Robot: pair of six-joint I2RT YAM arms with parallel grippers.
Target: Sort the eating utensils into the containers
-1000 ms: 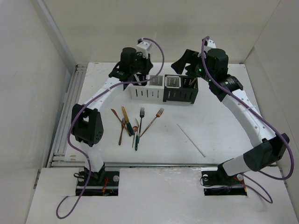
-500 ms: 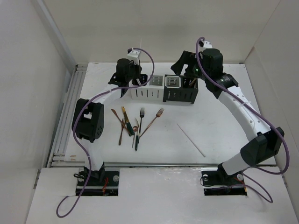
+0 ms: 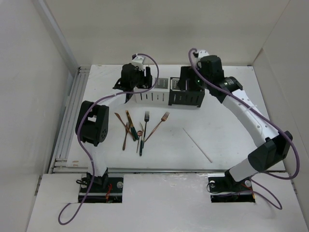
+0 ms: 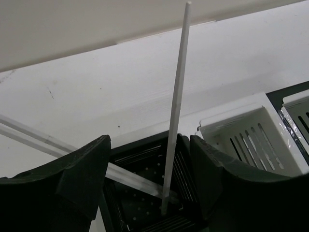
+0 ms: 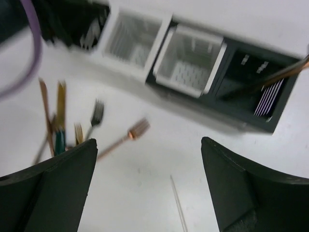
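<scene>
Left claw: my left gripper [image 4: 149,145] hangs over the far-left end of the caddy row. Its fingers [image 4: 72,188] are spread, with a gap on each side of the stick between them, so it isn't clamped on anything.
Stick in the caddy: the white stick [image 4: 176,106] stands close to upright with a slight lean. Its lower end is down inside a black compartment [image 4: 140,212].
Next slot over: a white slotted compartment [image 4: 251,140] sits right beside that black one.
Not sure about: a pale bar [image 4: 130,176] runs diagonally across the black compartment. Might be a second stick lying in there, but I honestly can't tell from the wrist view.
Right claw: my right gripper [image 5: 149,142] is wide apart with nothing between the fingers, up above the right half of the row. That wrist view is pretty smeared.
Caddy row: the containers [image 3: 154,95] sit joined side by side toward the back of the table [image 3: 227,125].
Right-end slot: a copper utensil [image 5: 275,75] leans out of the dark end compartment [image 5: 246,94].
Loose pile: the rest of the eating utensils [image 3: 137,128] lie in front of the row on the left-centre of the table, overlapping. I can make out a copper fork [image 3: 161,121], a dark fork [image 3: 147,118] and a green-handled piece [image 3: 141,145].
Loose stick: one more thin stick [image 3: 197,145] lies flat on its own to the right of the pile, well apart from it.
</scene>
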